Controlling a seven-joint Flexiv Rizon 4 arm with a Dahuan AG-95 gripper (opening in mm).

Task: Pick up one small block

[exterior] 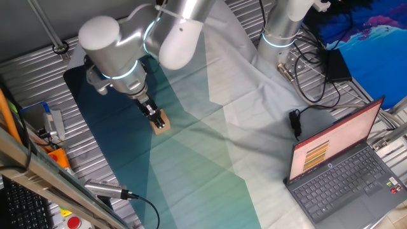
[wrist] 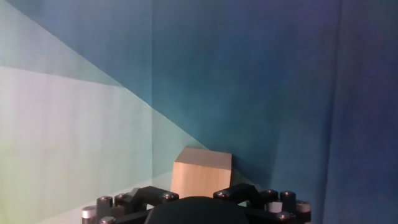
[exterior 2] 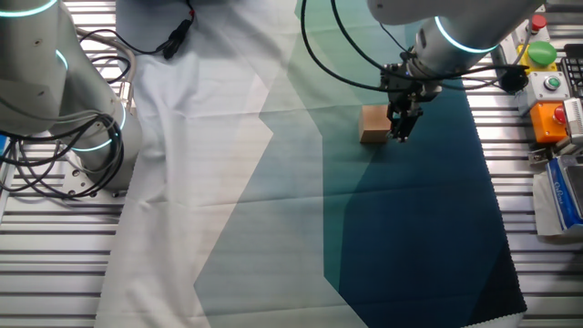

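The small block [exterior: 161, 123] is a plain tan wooden cube lying on the dark teal part of the cloth [exterior: 121, 152]. It also shows in the other fixed view [exterior 2: 373, 125] and low in the middle of the hand view [wrist: 202, 174]. My gripper [exterior: 154, 116] is above the block. In the other fixed view the gripper [exterior 2: 401, 126] stands at the block's right side. In the hand view the block sits between the two dark finger links, and the fingertips are hidden. The jaws do not grip it.
An open laptop [exterior: 343, 168] stands at the right with cables [exterior: 305, 89] behind it. A second robot base [exterior 2: 55, 100] stands at the cloth's far side. Button boxes [exterior 2: 547, 82] and tools line the table's edge beside the dark cloth.
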